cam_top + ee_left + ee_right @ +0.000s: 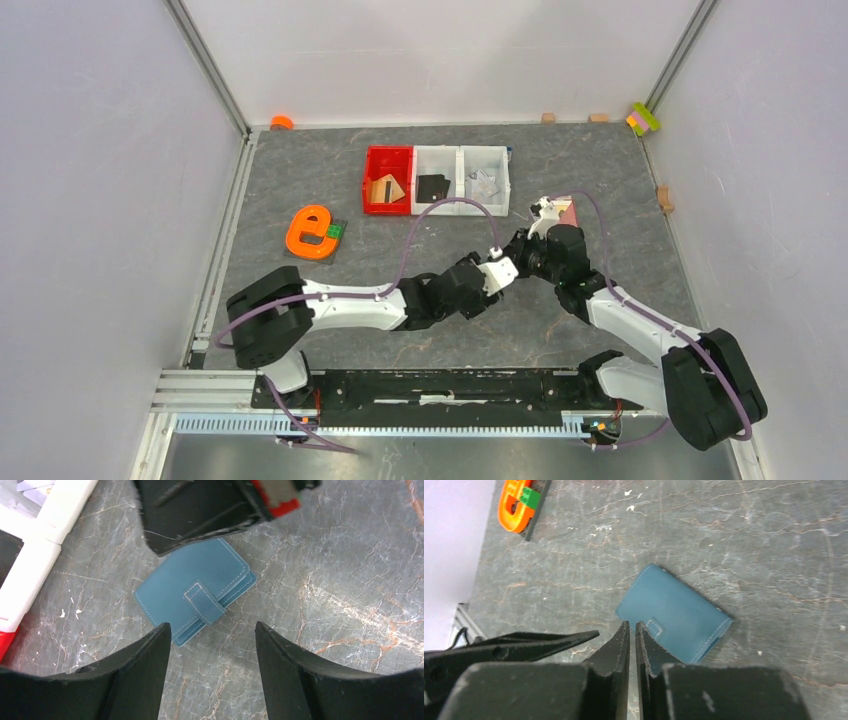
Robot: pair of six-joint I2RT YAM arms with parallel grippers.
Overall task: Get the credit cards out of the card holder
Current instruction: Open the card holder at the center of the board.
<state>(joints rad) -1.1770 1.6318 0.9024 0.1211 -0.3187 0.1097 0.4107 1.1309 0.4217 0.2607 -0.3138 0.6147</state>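
The card holder (195, 597), a steel-blue wallet (674, 612), lies flat on the grey table with its strap tab across the flap. In the top view both grippers hide it. My left gripper (212, 625) is open, its fingers just short of the wallet's near edge with nothing between them. My right gripper (632, 623) is shut to a thin slit and holds nothing; its tips sit at the wallet's edge by the tab. Credit cards lie in the bins at the back: a tan one (385, 188), a black one (432, 187) and a silvery one (485, 183).
A red bin (388, 160) and two white bins (462, 160) stand in a row at the back. An orange piece with a green block (312, 232) lies at the left. Small wooden blocks and a coloured block (643, 118) sit along the far and right walls.
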